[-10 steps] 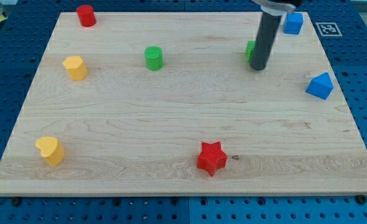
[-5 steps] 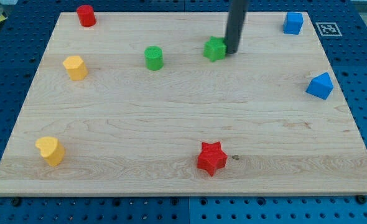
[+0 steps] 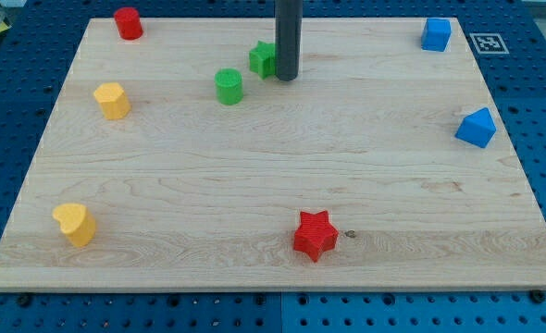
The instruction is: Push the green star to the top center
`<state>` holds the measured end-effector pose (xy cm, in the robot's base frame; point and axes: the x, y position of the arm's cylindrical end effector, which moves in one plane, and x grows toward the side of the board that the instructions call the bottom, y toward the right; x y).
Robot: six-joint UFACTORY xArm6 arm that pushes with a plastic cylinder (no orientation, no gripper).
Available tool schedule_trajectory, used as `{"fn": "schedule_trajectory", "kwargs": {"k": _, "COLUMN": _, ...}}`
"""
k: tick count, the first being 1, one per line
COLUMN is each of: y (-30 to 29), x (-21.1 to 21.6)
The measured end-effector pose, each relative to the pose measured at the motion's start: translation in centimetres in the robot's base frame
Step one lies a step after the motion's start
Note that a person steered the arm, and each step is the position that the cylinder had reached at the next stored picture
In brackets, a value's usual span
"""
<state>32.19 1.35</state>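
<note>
On the wooden board [image 3: 273, 194] over blue pegboard, my tip [image 3: 286, 78], a bare rod with no jaws, touched the green star [image 3: 263, 58]'s right side at far center, next probably nudging it farther.

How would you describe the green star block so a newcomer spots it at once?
Look along the top edge of the wooden board, near its centre, where my tip comes down. The green star sits against the tip's left. Unlike the round green cylinder lower left, it has points.
</note>
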Motion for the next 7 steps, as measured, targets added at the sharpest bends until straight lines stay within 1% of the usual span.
{"fn": "schedule_trajectory", "kwargs": {"k": 1, "y": -1.1, "x": 0.0}}
{"fn": "schedule_trajectory", "kwargs": {"k": 2, "y": -4.9, "x": 0.0}}
{"fn": "schedule_trajectory", "kwargs": {"k": 3, "y": -6.2, "x": -0.2}}
{"fn": "schedule_trajectory", "kwargs": {"k": 4, "y": -5.4, "x": -1.8}}
{"fn": "schedule_trajectory", "kwargs": {"k": 6, "y": -1.3, "x": -3.9}}
{"fn": "schedule_trajectory", "kwargs": {"k": 7, "y": -1.2, "x": -5.4}}
